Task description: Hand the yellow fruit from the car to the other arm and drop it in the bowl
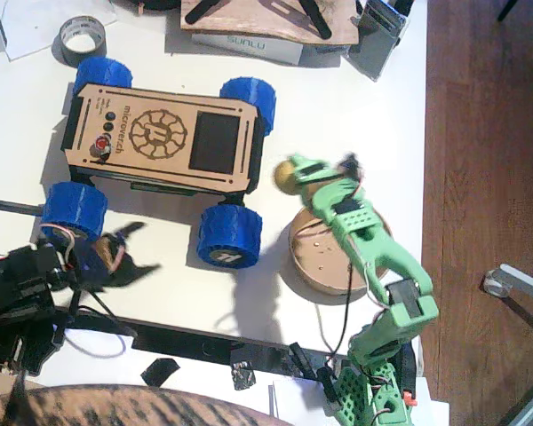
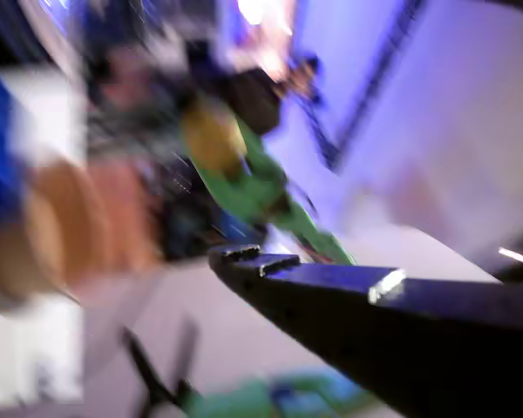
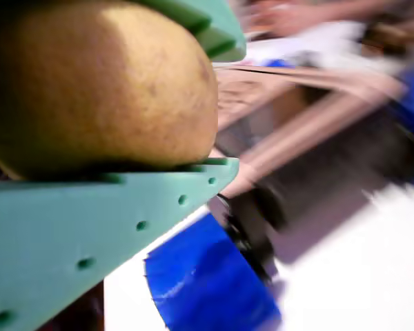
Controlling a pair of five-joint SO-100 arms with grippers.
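Note:
My right gripper (image 1: pixel 290 174), on the green arm (image 1: pixel 364 235), is shut on the yellow fruit (image 1: pixel 286 176), just right of the car's front right wheel. In a wrist view the fruit (image 3: pixel 103 83) fills the space between the two green fingers (image 3: pixel 90 227). The tan bowl (image 1: pixel 313 259) lies on the table beneath the green arm, a little below the fruit. The wooden car (image 1: pixel 160 133) with blue wheels stands at the upper left. My left gripper (image 1: pixel 140 248), black, hangs open and empty below the car's front left wheel. Its blurred wrist view shows one black finger (image 2: pixel 349 296) and the distant fruit (image 2: pixel 211 135).
A grey tape roll (image 1: pixel 82 35) lies at the back left, and a white box (image 1: pixel 249 44) sits behind the car. The table's right edge runs near the bowl, with wooden floor (image 1: pixel 489 177) beyond it. Striped fabric (image 1: pixel 115 410) shows at the bottom edge.

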